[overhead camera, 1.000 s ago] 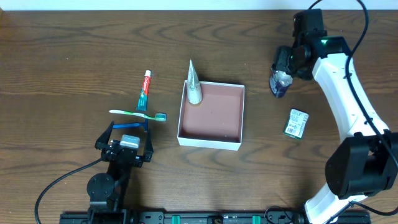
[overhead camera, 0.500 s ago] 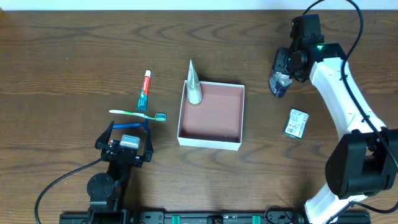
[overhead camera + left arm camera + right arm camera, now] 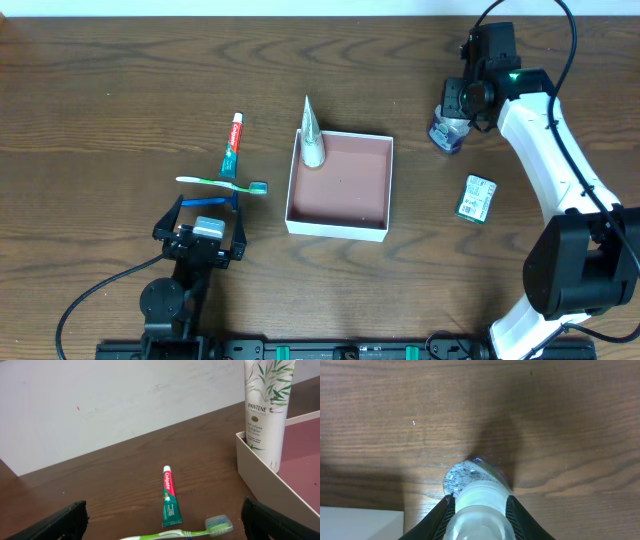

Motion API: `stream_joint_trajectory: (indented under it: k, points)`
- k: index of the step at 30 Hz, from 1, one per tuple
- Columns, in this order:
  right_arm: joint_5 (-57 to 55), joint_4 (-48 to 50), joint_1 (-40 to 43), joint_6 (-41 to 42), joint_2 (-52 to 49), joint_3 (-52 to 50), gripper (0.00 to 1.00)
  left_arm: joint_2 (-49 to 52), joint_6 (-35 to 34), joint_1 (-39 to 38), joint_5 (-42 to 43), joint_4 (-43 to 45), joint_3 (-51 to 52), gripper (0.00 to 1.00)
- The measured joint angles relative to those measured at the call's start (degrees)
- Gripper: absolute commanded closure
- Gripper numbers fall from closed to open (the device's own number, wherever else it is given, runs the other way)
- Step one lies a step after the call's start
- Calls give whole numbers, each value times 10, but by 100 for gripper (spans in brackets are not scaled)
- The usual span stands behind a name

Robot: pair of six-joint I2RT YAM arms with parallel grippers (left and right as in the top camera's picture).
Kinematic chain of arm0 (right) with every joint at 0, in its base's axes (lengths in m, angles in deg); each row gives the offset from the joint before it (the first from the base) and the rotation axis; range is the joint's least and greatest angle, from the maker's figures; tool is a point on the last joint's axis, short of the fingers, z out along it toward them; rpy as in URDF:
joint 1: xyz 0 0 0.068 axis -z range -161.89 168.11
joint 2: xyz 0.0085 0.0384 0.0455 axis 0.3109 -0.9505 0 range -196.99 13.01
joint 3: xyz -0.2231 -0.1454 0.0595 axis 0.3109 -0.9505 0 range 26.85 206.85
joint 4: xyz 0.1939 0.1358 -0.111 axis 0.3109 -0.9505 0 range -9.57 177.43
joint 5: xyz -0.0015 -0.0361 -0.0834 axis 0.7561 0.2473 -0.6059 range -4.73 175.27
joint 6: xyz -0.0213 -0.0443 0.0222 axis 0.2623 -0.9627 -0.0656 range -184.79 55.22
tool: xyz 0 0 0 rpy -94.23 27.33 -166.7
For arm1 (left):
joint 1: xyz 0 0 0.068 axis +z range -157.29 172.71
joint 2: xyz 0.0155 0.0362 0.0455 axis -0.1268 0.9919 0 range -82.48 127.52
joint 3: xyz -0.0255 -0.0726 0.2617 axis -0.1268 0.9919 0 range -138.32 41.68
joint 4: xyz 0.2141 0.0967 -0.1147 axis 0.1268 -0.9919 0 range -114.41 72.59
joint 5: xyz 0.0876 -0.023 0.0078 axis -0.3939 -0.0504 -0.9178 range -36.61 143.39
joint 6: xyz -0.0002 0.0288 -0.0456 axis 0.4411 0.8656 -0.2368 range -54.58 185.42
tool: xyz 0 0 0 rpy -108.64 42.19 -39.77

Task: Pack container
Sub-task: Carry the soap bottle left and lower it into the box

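The container (image 3: 336, 232), a shallow white-walled box with a reddish-brown floor, sits mid-table; its near wall (image 3: 267, 482) shows in the left wrist view. A white Pantene tube (image 3: 312, 140) (image 3: 267, 405) stands upright in its back left corner. At the far right, a small bluish bottle (image 3: 447, 135) with a frosted top (image 3: 477, 510) rests on the table, and my right gripper (image 3: 452, 122) (image 3: 480, 502) is shut on it, both pads against its sides. At the lower left, my left gripper (image 3: 208, 203) (image 3: 162, 512) stands wide open with nothing between its fingers.
A red and green toothpaste tube (image 3: 233, 145) (image 3: 169, 497) and a green toothbrush (image 3: 220, 183) (image 3: 200, 531) lie left of the container, just ahead of the left gripper. A small green packet (image 3: 477, 198) lies on the table at the right, below the bottle.
The right gripper's jaws have closed in on the small bottle, and the bottle has shifted slightly toward the far edge. The left arm has not moved.
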Motion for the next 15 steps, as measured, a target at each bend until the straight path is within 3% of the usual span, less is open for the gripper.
stream_joint_trajectory:
  k: [5,15]
  points:
    - [0,3,0,-46,0,0,97,0,0,0,0,0,0,2]
    - [35,-21,0,-98,15,1,92,0,0,0,0,0,0,2]
